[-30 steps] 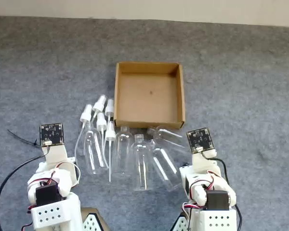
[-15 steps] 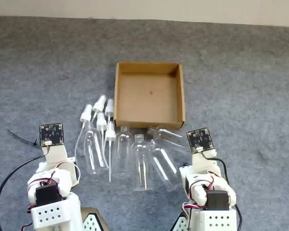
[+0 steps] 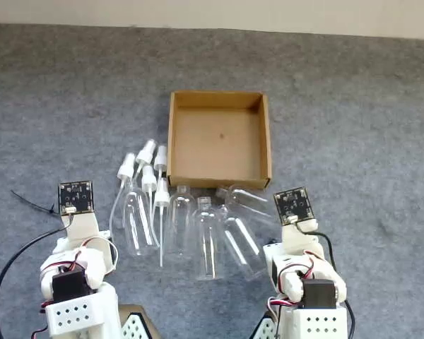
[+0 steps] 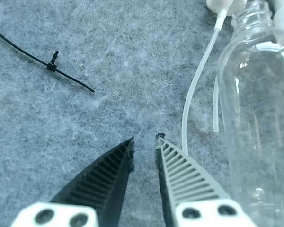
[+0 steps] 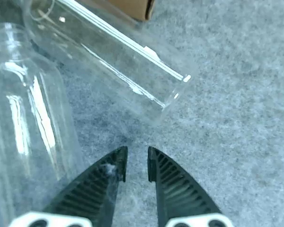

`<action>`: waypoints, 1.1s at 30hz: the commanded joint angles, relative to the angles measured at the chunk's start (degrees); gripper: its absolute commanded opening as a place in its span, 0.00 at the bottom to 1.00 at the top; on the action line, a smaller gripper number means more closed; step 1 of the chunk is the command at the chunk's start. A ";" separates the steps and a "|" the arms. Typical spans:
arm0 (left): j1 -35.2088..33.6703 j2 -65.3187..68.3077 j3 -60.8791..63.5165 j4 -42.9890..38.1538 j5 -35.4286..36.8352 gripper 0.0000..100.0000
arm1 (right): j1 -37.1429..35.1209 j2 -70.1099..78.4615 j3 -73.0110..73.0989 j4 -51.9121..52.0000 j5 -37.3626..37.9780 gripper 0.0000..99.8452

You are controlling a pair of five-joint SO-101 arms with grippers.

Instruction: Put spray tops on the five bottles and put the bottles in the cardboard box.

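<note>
Left wrist view: clear bottle and spray-top tube just beside the slightly parted, empty left end effector.

The felt-covered table is lit brightly and evenly from above, and hardly any shadow is cast on it. Only faint shading is seen along the inner walls of the cardboard box. In the right wrist view, white streaks of glare are carried lengthwise on the clear bottles. Softer reflections are seen on them near the table's middle in the high view. In the left wrist view a paler patch of light is spread over the felt.
</note>
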 commanded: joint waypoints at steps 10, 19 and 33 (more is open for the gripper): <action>0.75 -0.57 1.27 0.09 0.26 0.08 | 0.22 -0.75 7.69 0.04 0.70 0.04; -9.45 -0.57 1.27 -10.99 -5.98 0.08 | 0.48 -0.75 7.69 -10.24 0.70 0.04; -7.25 -0.31 1.27 -4.66 -18.02 0.08 | 9.10 -0.75 -2.59 -5.76 8.97 0.04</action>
